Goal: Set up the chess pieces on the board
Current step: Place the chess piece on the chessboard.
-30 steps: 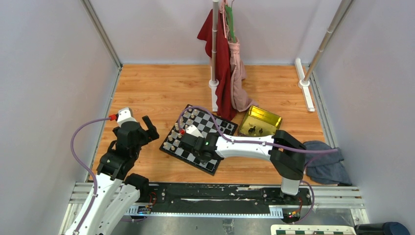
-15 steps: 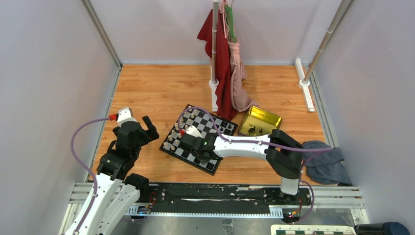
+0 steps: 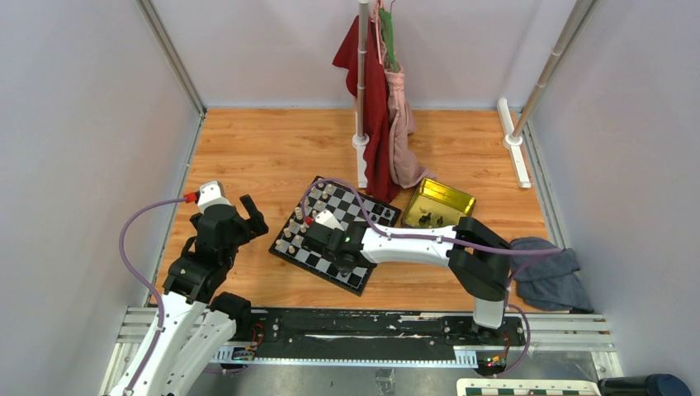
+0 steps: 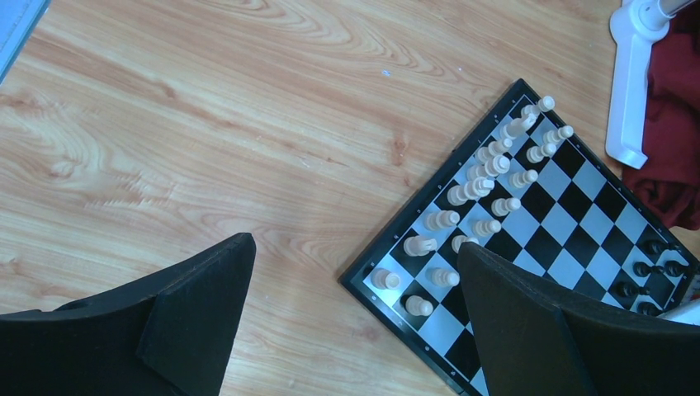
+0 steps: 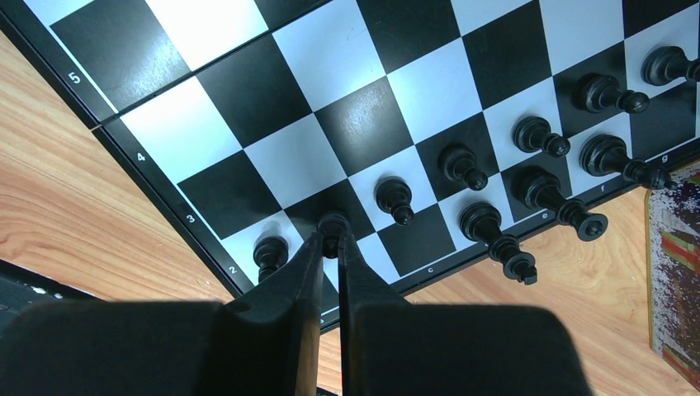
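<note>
— Where is my right pincer [image 5: 332, 241]?
— Low over the board [image 5: 78, 87], near the rim by the printed 2 and 3. Your 2 fingers are pinched onto a black pawn [image 5: 332, 223], with its head right between the tips. I cannot tell whether its base touches the square.
— What stands around it?
— Another pawn [image 5: 271, 252] is just beside your left finger. On the other side the black pieces [image 5: 458, 165] run toward the upper right in 2 rows, pawns inside and taller figures along the rim.
— And my left pincer [image 4: 355, 247]?
— Its jaws are spread wide and hold nothing. It hangs above the bare tabletop [image 4: 206, 124], just off the board's corner, where the cream pieces [image 4: 479, 177] stand in 2 rows.
— Anything elsewhere?
— A gold tin [image 3: 456, 196] lies just beside the board's far side, with a few dark figures in it.
</note>
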You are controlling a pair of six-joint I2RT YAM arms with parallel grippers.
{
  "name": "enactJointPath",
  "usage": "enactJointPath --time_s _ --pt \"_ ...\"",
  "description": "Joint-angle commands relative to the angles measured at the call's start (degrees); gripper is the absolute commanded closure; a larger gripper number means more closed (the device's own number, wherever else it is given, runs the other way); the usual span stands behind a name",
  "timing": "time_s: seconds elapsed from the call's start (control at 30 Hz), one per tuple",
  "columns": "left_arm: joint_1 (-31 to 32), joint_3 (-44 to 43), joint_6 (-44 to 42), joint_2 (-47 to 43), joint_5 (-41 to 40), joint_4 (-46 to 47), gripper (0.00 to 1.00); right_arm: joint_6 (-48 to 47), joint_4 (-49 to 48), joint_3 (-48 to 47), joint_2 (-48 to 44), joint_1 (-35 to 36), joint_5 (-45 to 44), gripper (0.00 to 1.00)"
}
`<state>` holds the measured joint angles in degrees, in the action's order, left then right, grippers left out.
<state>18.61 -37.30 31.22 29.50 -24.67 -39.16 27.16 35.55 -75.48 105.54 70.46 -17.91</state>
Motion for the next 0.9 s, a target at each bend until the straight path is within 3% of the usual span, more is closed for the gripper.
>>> enactJointPath --time_s 0.0,0.1,0.4,0.87 --pt "0.29 -0.05 -0.90 -0.14 -0.76 0.67 0.00 -0.77 0.43 -0.48 0.89 -0.62 0.94 0.92" --pt "0.29 -0.17 -0.79 -0.13 -0.88 0.45 0.00 -0.94 0.46 -0.53 0.82 -0.59 1.25 0.83" --pt "0.29 -0.39 -0.55 0.08 -1.12 0.01 0.00 -2.28 0.82 -1.91 0.30 -0.69 0.91 0.69" --pt "0.29 -0.11 0.29 -1.05 -2.44 -0.21 0.00 -5.30 6.87 -9.19 -5.03 -1.53 -4.52 0.67"
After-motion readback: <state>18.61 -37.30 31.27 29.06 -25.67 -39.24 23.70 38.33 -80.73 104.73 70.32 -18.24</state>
